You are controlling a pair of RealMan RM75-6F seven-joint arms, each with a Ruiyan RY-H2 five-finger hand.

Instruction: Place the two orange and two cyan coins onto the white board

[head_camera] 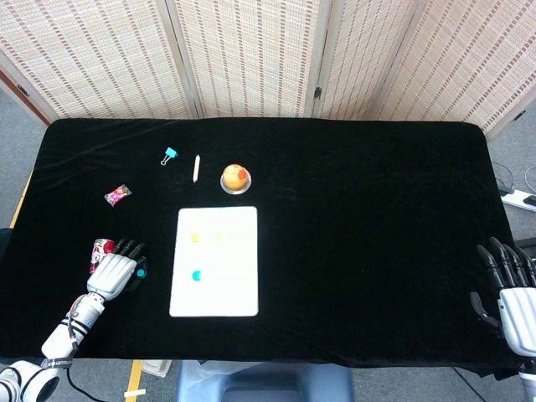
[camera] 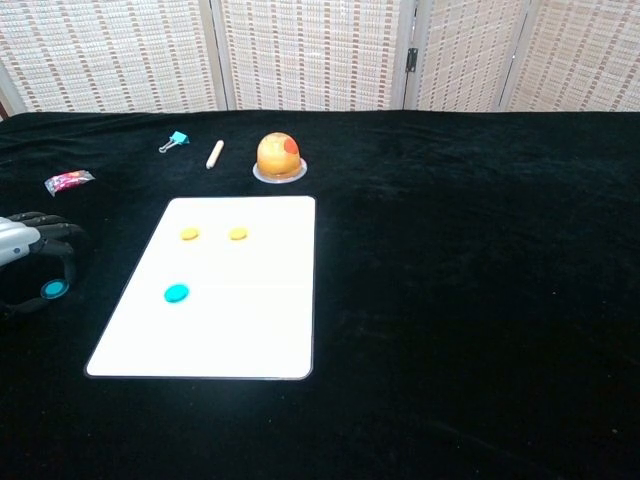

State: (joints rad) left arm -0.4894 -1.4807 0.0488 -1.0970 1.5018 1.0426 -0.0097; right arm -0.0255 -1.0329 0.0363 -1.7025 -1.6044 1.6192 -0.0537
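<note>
The white board point(head_camera: 216, 289) point(camera: 220, 335) lies left of the table's middle. On it are two orange coins point(camera: 190, 234) point(camera: 238, 234) and one cyan coin point(camera: 176, 293) point(head_camera: 197, 275). A second cyan coin point(camera: 53, 290) point(head_camera: 141, 273) is off the board to its left, tilted, pinched between the thumb and curled fingers of my left hand point(camera: 28, 255) point(head_camera: 113, 272) just above the cloth. My right hand point(head_camera: 508, 289) is raised above the table's front right corner, fingers spread and holding nothing.
Touching my left hand's far side is a red and white object point(head_camera: 101, 249). Behind the board are an orange ball on a dish point(camera: 279, 156), a pale stick point(camera: 214, 153), a blue clip point(camera: 176, 141) and a candy wrapper point(camera: 67, 181).
</note>
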